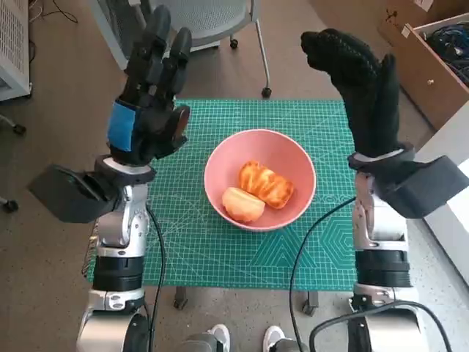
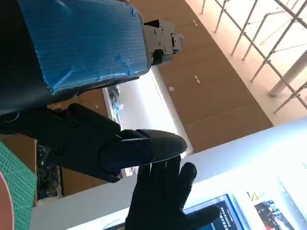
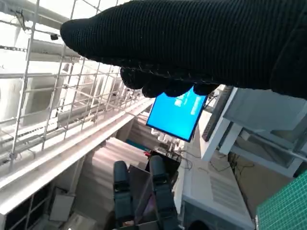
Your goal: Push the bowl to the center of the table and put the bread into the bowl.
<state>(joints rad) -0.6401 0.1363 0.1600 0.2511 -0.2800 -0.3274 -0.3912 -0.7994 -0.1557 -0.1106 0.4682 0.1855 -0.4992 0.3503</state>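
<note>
A pink bowl (image 1: 260, 178) stands near the middle of the green cutting mat (image 1: 190, 242) that covers the table. Two pieces of bread lie inside it: a glazed golden one (image 1: 266, 182) and a paler round one (image 1: 242, 204). My left hand (image 1: 150, 88) is raised above the mat's left side, fingers straight and apart, holding nothing. My right hand (image 1: 363, 84) in the black glove is raised above the mat's right side, also empty with fingers extended. The left wrist view shows the blue-taped back (image 2: 81, 38) of the left hand and the gloved right hand (image 2: 160, 201) beyond it.
An office chair base (image 1: 249, 37) stands behind the table. A brown cabinet (image 1: 429, 66) with cables is at the far right. White shoes (image 1: 245, 337) of a person show at the table's near edge. A blue screen (image 3: 177, 112) shows in the right wrist view.
</note>
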